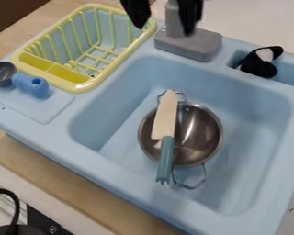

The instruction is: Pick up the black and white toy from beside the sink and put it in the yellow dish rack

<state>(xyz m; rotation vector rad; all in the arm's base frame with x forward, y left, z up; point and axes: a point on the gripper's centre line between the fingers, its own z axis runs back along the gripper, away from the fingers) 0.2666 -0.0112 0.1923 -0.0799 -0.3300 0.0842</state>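
The black two-finger gripper is at twelve o'clock in the view, its fingers spread well apart and nothing held between them. Nearest to it is the grey plastic faucet, just on the one o'clock side, its upright part seen between the fingers and its block-like base on the rim of the light blue plastic sink.

At eleven o'clock sits the yellow wire-style dish rack with a light blue inside; its two small front compartments hold nothing visible. At two o'clock, a recess in the sink's rim holds a black-and-white object, its exact kind unclear.

Within the basin, just off the centre towards five o'clock, stands the round shiny metal bowl with wire handles at its twelve and five o'clock sides. The toy knife with a cream blade and teal handle lies across it, blade towards twelve, handle sticking out past the rim towards six.

At ten o'clock, a dark grey round cup and a blue plastic piece with a hole lie side by side. A black cable curves at eight o'clock, beyond the wooden worktop.

The gripper hangs from the top edge, fingers pointing down towards six o'clock.
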